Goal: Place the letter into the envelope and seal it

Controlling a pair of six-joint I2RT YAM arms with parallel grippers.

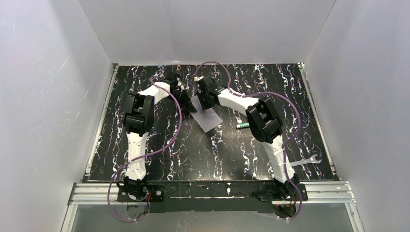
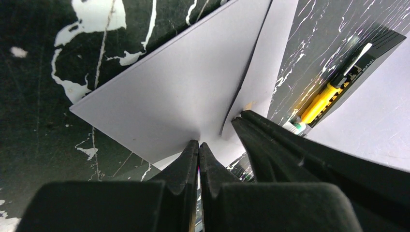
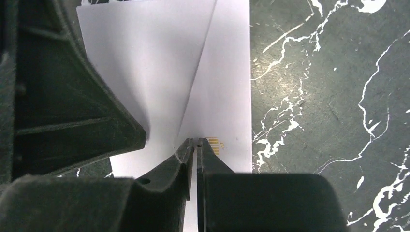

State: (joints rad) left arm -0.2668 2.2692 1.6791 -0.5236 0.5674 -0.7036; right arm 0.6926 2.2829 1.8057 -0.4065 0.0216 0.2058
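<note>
Lavender-white envelope (image 2: 164, 92): left end effector (image 2: 198, 144) closed, right end effector (image 3: 195, 141) closed, tips touching it; yellow mark (image 3: 213, 145) unreadable.

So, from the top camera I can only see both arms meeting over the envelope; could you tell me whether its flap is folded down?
Observer: Yes. In the right wrist view the envelope has its triangular flap folded over the body, with the point near the right gripper, which is shut.
Operator: Thank you. Is the letter fully inside?
Observer: I see none of it peeking out. A small tan patch, a mark on the flap, shows beside those fingertips.
Operator: And the other gripper, please?
Observer: The left gripper is shut as well, with its tips at the envelope's edge.
</note>
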